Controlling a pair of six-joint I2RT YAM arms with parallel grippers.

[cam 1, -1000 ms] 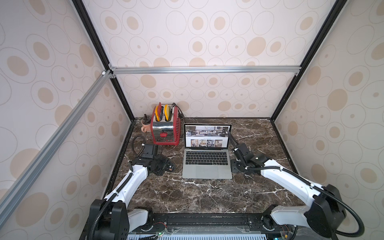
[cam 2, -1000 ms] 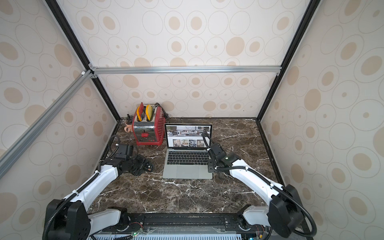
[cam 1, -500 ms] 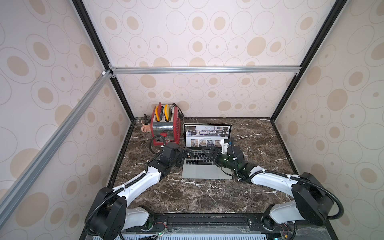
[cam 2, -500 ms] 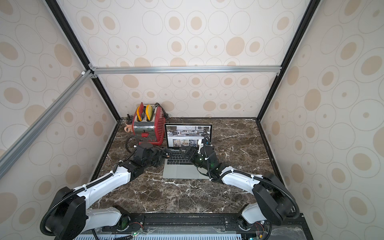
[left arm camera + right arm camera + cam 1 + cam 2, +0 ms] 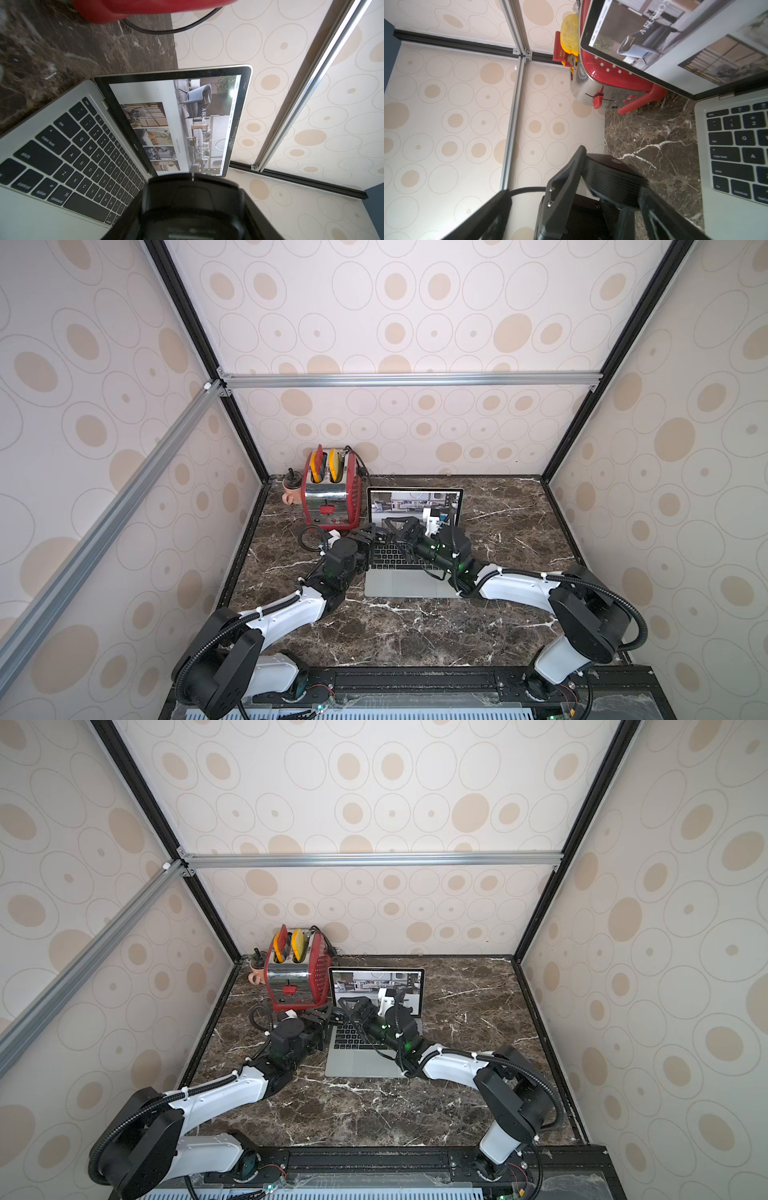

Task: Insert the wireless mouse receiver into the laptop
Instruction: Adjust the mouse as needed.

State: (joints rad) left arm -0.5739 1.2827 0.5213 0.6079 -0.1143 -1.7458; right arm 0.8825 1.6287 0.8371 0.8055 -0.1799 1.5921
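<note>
The silver-grey laptop stands open mid-table, its screen lit. My left gripper hovers at the keyboard's left rear corner. It is shut on a black, ribbed, rounded mouse. My right gripper reaches across the keyboard toward it. It is open wide, one finger on each side of the mouse, not touching it. A tiny silvery tip shows at the mouse's far edge. I cannot tell whether it is the wireless mouse receiver.
A red toaster holding yellow and red slices stands just left of the laptop screen, a pink mug to the toaster's left. A coiled black cable lies by my left wrist. Patterned walls close in three sides.
Both arms have swung in from the laptop's sides and now meet over the keyboard's left rear. The right gripper has opened wide. The left stays shut on the mouse.
</note>
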